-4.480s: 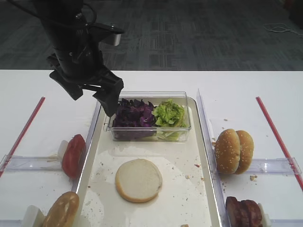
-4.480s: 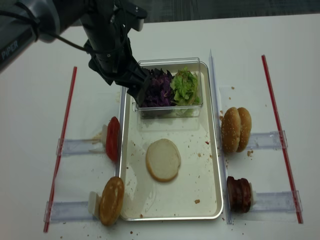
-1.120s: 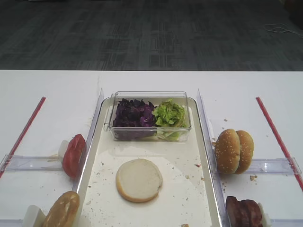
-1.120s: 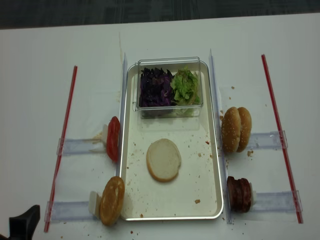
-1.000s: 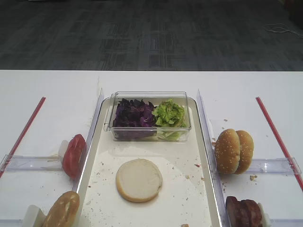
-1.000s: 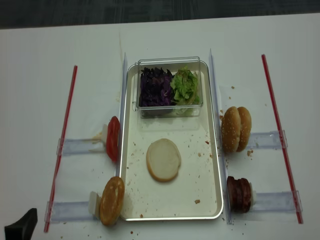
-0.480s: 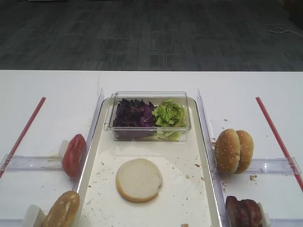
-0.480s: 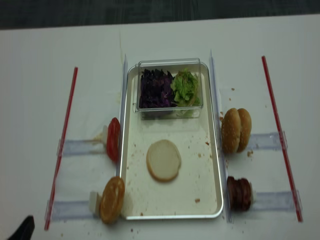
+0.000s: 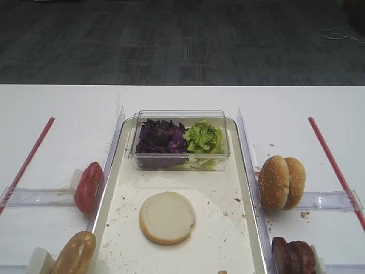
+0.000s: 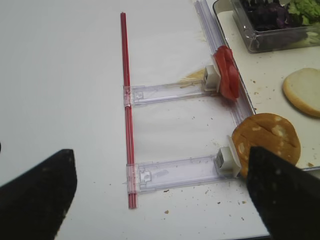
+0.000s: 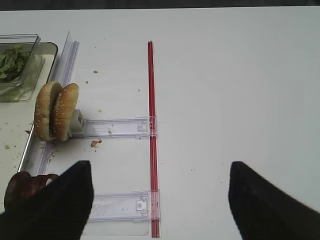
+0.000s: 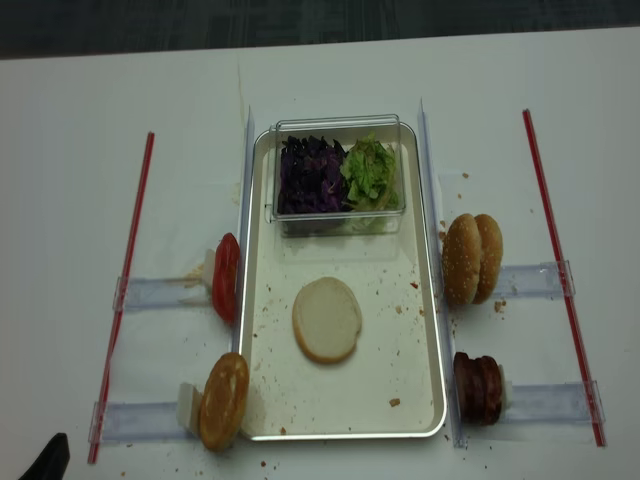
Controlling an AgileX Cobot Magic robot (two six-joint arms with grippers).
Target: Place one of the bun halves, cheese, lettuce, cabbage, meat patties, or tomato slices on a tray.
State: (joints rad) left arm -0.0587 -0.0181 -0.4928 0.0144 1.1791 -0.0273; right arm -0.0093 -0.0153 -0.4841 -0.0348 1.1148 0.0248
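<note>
Holds nothing in the left fingers (image 10: 40, 195), spread wide above a white worktop (image 10: 65, 75). Shows the right fingers (image 11: 55, 205) likewise parted and empty.

Between the left fingers: a red strip (image 10: 126, 100), clear holders (image 10: 165, 92), upright tomato slices (image 10: 227, 72), and a golden bun half (image 10: 267, 142) on edge just beside the tray (image 12: 380, 350).

Ahead and right of the left fingers, on that crumb-speckled tray: a pale bun half (image 10: 302, 92), cut face up. Farther ahead: a clear plastic box (image 10: 280, 40) with purple cabbage (image 10: 267, 15) and green lettuce (image 10: 305, 6).

Ahead and left of the right fingers: sesame-seeded bun halves (image 11: 55, 110) on edge. Meat patties (image 11: 22, 187) close by the left-hand finger.

Beyond the worktop's far edge: dark grey patterned carpet (image 9: 182, 40).
</note>
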